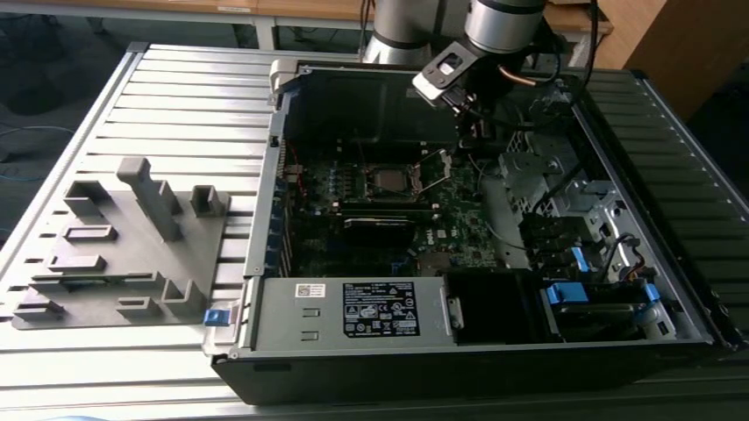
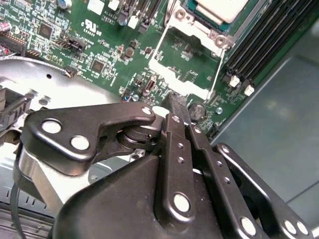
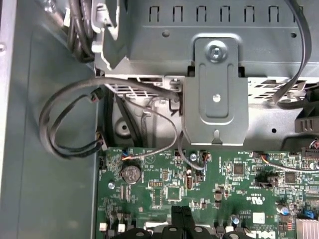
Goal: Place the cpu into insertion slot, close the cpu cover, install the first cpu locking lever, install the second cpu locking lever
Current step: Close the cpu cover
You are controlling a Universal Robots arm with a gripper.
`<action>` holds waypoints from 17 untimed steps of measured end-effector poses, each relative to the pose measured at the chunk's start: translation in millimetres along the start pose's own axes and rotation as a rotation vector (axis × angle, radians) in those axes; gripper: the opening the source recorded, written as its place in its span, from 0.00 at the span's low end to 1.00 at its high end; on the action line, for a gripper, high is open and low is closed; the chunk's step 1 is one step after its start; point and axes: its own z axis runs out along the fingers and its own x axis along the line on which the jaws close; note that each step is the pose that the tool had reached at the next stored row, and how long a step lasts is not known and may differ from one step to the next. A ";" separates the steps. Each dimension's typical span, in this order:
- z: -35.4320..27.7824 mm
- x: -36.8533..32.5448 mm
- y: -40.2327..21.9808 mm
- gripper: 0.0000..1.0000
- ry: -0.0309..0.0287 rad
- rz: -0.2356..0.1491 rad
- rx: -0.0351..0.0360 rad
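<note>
- My gripper [image 2: 178, 102] is clenched, fingers pressed together with nothing between them; its tip hangs low over the motherboard [image 2: 99, 45], just beside the free edge of the cpu cover [image 2: 169, 73]; whether it touches that edge I cannot tell.
- The cpu [image 2: 219, 7] lies grey side up in the insertion slot [image 2: 207, 31]; the cpu cover is swung open away from the slot, so the chip is uncovered.
- First risk: with closed fingers I can only push or hook the thin frame; it looks like slick metal, so my tip may slide off and drop onto the small components beneath, scraping or knocking them.
- Second risk: if the frame comes over fast or crooked, it could strike the cpu's top or nudge the chip askew; a crooked chip under a closing frame would, I judge, be pressed unevenly and damaged.
- Third risk: the memory slots [image 2: 259, 40] run close beside the slot; a wide sweep of my linkage could catch their white clips.
- Fourth risk: loose cables [image 3: 75, 124] loop near the case wall in the first wrist view; my wrist could snag them while turning.
</note>
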 end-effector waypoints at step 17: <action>14.6 0.2 5.3 0.11 -0.0029 0.085 0.0009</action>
